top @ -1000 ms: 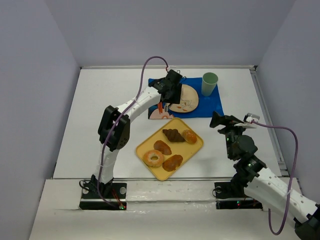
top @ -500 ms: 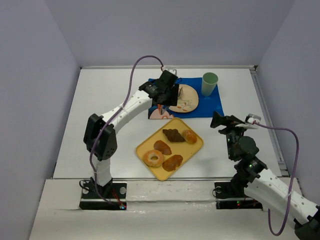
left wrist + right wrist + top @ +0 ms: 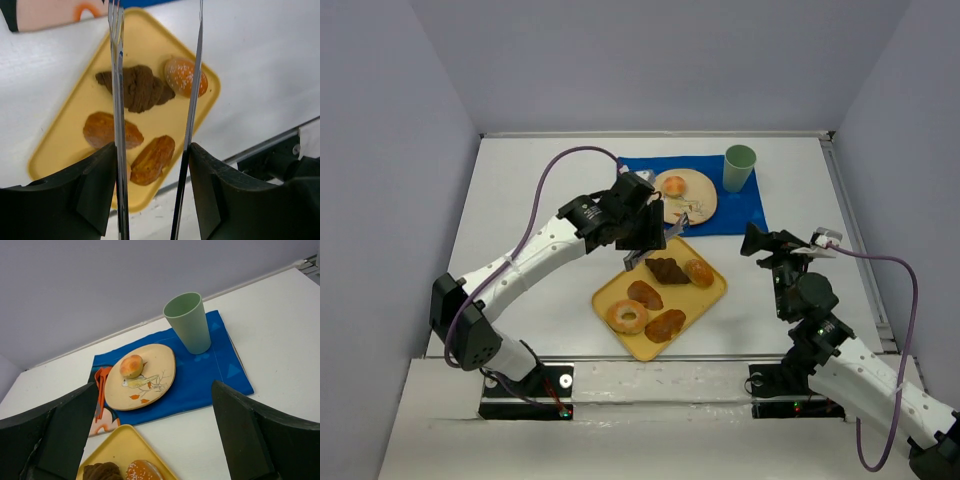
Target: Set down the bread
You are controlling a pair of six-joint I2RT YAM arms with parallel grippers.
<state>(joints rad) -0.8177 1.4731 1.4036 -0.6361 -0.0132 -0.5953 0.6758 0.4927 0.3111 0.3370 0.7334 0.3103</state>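
A round bread roll [image 3: 673, 184] [image 3: 132, 366] lies on the tan plate [image 3: 700, 205] [image 3: 155, 385] on the blue mat. My left gripper [image 3: 645, 228] [image 3: 152, 150] hangs over the far corner of the yellow tray [image 3: 608, 292] [image 3: 65, 135], part open, holding metal tongs [image 3: 116, 100]. The tongs' arms stand apart with nothing between them. On the tray below lie a chocolate croissant [image 3: 667, 269] [image 3: 137, 87], a sesame bun [image 3: 699, 272] [image 3: 185, 76], a ring doughnut [image 3: 627, 316] and two brown pastries. My right gripper [image 3: 755, 243] [image 3: 155, 390] is open and empty, right of the tray.
A green cup [image 3: 739, 167] [image 3: 188, 322] stands on the blue mat [image 3: 740, 212] [image 3: 220, 365] to the right of the plate. Orange cutlery [image 3: 101, 382] lies on the mat's left end. Walls close in the table at the back and sides.
My left arm has swung back from over the plate to above the tray with the tongs, now empty. The bread roll now shows on the plate. The right arm has not moved.
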